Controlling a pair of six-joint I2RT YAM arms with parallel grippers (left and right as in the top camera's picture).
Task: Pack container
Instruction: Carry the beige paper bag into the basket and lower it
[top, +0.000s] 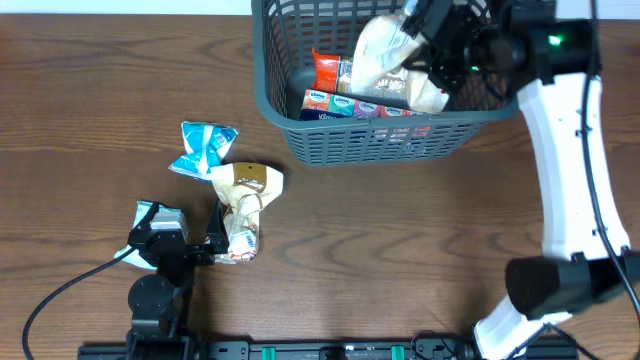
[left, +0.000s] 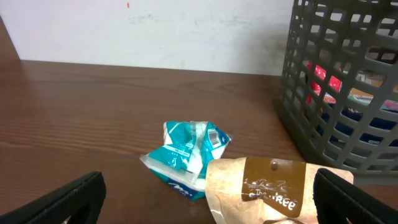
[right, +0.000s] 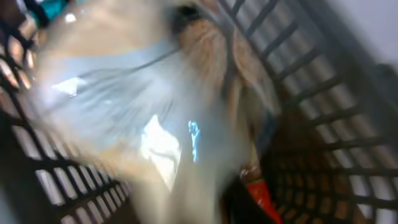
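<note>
The container (top: 380, 140) stands at the table's far side. Over it, the right gripper (top: 425, 40) meets a pale packet (top: 385, 55); the wrist view is all blur, so its grip cannot be judged. Well left of the container, the left gripper (left: 208, 199) gapes wide and empty beside a brown packet (left: 267, 186) (lower edge cut off).

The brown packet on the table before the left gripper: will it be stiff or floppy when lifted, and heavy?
Probably floppy: the brown packet lies crumpled and creased. Likely light for its size, since it looks like a thin, partly flattened bag. Its wrinkled surface may fold when the left gripper closes, so it could sag once raised.
</note>
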